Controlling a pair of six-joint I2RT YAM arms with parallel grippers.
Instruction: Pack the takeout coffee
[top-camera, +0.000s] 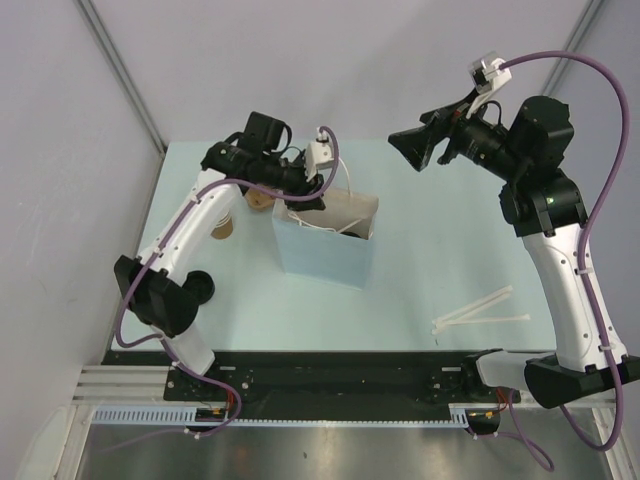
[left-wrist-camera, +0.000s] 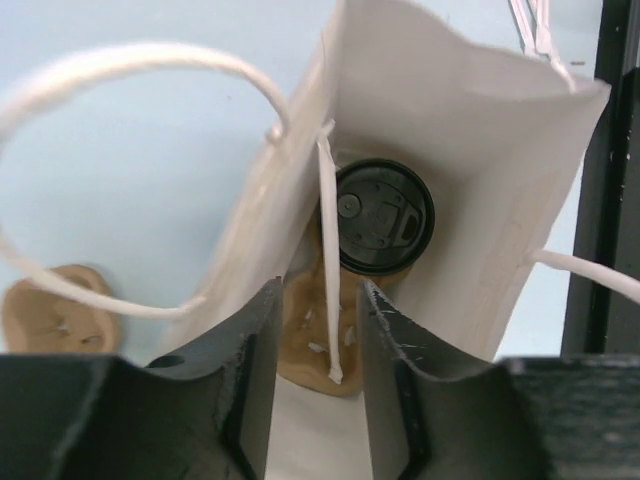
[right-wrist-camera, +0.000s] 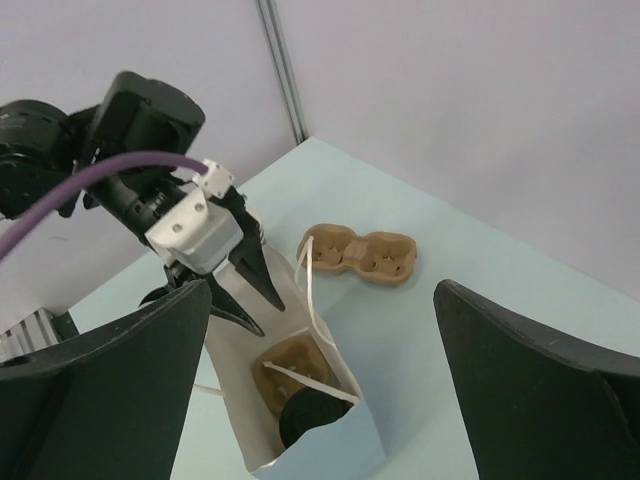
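Note:
The takeout coffee (left-wrist-camera: 383, 217), a brown cup with a black lid, stands inside the blue paper bag (top-camera: 325, 250) in a brown pulp cup carrier (left-wrist-camera: 312, 335). My left gripper (left-wrist-camera: 320, 300) hovers just above the bag's mouth. Its jaws are open and hold nothing; a white handle cord of the bag shows in the gap below them. In the right wrist view the coffee's lid (right-wrist-camera: 315, 420) sits at the near end of the bag (right-wrist-camera: 330, 455). My right gripper (top-camera: 410, 147) hangs wide open and empty, high and to the right of the bag.
A second pulp carrier (right-wrist-camera: 358, 255) lies on the table behind the bag. A lidless tan cup (top-camera: 222, 228) and a loose black lid (top-camera: 199, 285) sit by the left arm. White stir sticks (top-camera: 480, 310) lie at the front right.

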